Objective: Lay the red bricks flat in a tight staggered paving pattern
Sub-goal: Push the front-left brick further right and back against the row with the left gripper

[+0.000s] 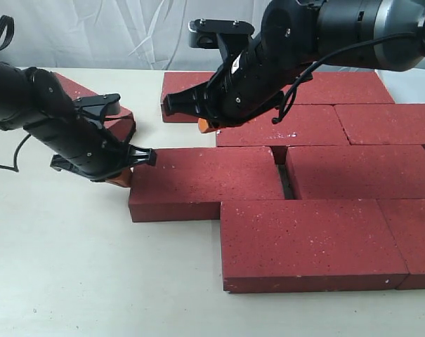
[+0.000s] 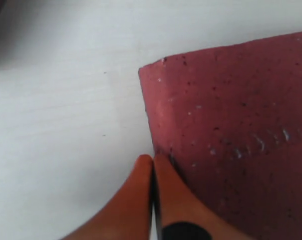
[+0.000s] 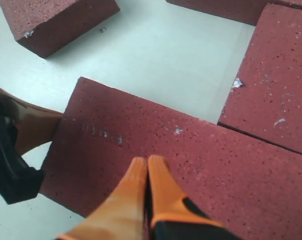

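Note:
Several red bricks lie flat in staggered rows on the white table. My left gripper [image 1: 124, 177] is shut and empty. Its orange tips [image 2: 152, 159] press on the left end of the third row's left brick [image 1: 205, 182], close to its corner [image 2: 230, 125]. My right gripper [image 1: 206, 126] is shut too, empty, hovering at the left end of the second-row brick [image 1: 282, 125]. In the right wrist view its tips [image 3: 148, 161] show over the pushed brick [image 3: 190, 150]; contact cannot be told. A narrow gap [image 1: 286, 175] separates that brick from its right neighbour [image 1: 360, 168].
A loose brick [image 1: 93, 95] lies tilted at the far left behind my left arm, also in the right wrist view [image 3: 56, 20]. Another brick [image 1: 184, 88] sits at the back. Bare white table [image 1: 72, 267] spreads across the front left. A white curtain hangs behind.

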Available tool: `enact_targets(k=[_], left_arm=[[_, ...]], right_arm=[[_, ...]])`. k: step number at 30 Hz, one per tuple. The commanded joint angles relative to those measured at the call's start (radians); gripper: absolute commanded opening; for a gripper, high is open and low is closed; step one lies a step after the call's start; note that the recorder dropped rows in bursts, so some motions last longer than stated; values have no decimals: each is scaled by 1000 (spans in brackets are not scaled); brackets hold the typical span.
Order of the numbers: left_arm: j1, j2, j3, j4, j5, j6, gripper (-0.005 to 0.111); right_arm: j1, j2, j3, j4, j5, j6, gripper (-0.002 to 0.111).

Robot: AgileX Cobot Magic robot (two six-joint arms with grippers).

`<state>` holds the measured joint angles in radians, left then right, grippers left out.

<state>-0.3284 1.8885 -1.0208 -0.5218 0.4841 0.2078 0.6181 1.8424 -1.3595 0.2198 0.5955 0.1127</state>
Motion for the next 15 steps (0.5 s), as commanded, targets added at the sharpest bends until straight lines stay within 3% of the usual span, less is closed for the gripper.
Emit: enact_targets(k=[1, 15], left_arm=[[-4, 11, -5, -180, -7, 171, 0], [-13, 11, -5, -295, -7, 223, 0]], right_arm=[[-1, -2, -2, -12, 1, -4, -1], [-1, -2, -2, -12, 1, -4, -1]])
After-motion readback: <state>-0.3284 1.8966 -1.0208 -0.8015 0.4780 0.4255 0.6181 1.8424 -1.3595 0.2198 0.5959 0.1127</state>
